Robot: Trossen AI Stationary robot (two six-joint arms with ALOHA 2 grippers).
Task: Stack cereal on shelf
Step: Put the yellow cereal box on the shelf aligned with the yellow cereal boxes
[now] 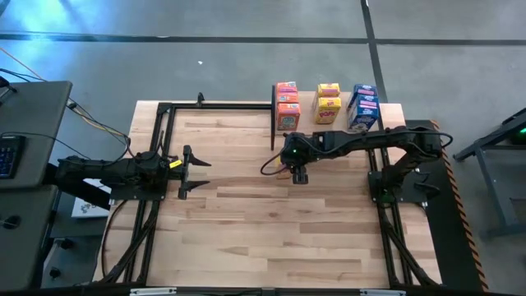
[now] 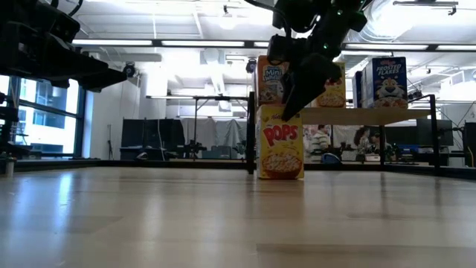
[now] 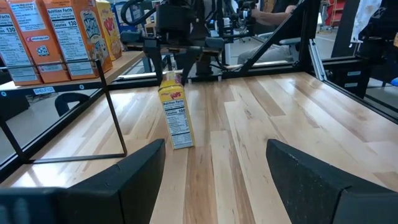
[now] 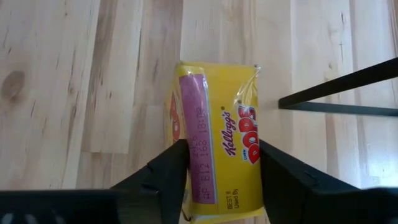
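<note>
Light plank wood covers the bench (image 1: 271,214), which sits in a large workshop with windows and ceiling lights visible past its far edge in the low view. At the far side stands the shelf (image 1: 341,105), a small light board on thin black posts. On it are orange-pink boxes (image 1: 287,105) at one end, yellow boxes (image 1: 328,103) in the middle and blue boxes (image 1: 363,107) at the other end; how many are in each stack cannot be told from above.

One more yellow cereal box (image 2: 280,141), marked POPS, stands upright on the bench just in front of the shelf, below the orange-pink end. The right end effector (image 2: 296,83) reaches down onto it from above, and its two dark fingers (image 4: 163,175) sit on either side of the box's top, pinching it. The left wrist view shows the same box (image 3: 175,115) standing on the planks with the right arm directly above it.

The left end effector (image 1: 196,172) hovers well apart from the boxes, over the left part of the bench, pointing toward the middle, with its fingers (image 3: 130,171) spread wide and nothing between them.
</note>
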